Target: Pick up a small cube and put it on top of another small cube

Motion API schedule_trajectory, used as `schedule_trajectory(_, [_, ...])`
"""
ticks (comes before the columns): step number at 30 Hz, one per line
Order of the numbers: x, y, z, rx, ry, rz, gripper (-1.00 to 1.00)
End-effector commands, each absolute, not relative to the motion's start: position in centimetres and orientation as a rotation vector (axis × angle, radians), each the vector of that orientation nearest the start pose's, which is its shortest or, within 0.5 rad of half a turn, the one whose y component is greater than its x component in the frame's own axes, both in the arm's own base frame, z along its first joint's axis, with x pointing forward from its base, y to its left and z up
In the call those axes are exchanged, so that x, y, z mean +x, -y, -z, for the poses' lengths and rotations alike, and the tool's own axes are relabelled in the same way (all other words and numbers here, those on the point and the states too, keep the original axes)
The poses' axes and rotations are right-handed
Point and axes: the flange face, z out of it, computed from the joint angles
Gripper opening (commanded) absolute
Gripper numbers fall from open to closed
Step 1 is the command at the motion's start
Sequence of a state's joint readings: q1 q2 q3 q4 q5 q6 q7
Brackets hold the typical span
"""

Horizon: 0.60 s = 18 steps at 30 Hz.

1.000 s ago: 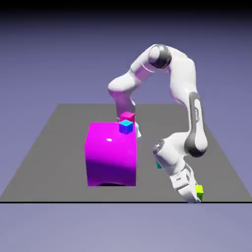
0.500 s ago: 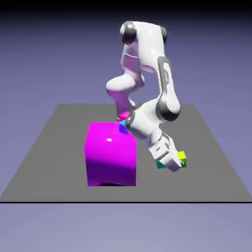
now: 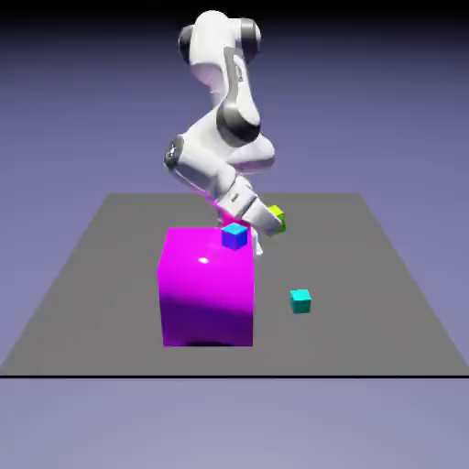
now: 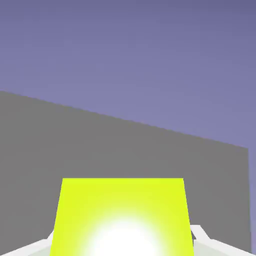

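My gripper (image 3: 270, 221) is shut on the small lime cube (image 3: 277, 218) and holds it in the air, just right of the big magenta block's top. In the hand view the lime cube (image 4: 122, 220) fills the bottom middle, large, with a white fingertip (image 4: 204, 241) showing at either side. A small blue cube (image 3: 234, 236) sits on the magenta block's (image 3: 207, 289) top near its right back corner. A small teal cube (image 3: 300, 300) lies on the grey table to the exterior view's right of the block.
The white arm is folded high above the block, its hand tilted down to the exterior view's right. A bit of a small magenta-red cube shows behind the blue cube, partly hidden by the hand. The grey table (image 3: 385, 275) ends in a dark front edge.
The arm has lifted the lime cube from the table's front right corner and swung it up and back, to beside the magenta block's top. The teal cube, hidden earlier, is now uncovered.
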<state>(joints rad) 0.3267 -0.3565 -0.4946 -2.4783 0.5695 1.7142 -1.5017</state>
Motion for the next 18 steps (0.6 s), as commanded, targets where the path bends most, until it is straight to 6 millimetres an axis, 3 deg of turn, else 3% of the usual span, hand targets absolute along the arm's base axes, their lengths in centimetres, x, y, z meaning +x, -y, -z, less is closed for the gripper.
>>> schedule_trajectory(1, [37.8,2.3,-40.5,-1.931,1.313,0.240,-1.00])
schedule_trajectory(7, [31.2,7.0,-43.1,-1.980,1.439,0.150,-1.00])
schedule_trajectory(9, [30.3,7.5,-43.4,-1.991,1.453,0.135,-1.00])
schedule_trajectory(14, [28.9,4.7,-37.5,-1.991,1.453,0.135,-1.00])
schedule_trajectory(15, [28.9,4.7,-37.5,-1.991,1.453,0.135,1.00])
schedule_trajectory(16, [28.9,4.7,-37.5,-1.991,1.453,0.135,1.00])
schedule_trajectory(18, [29.6,5.9,-39.9,-1.989,1.453,0.136,1.00])
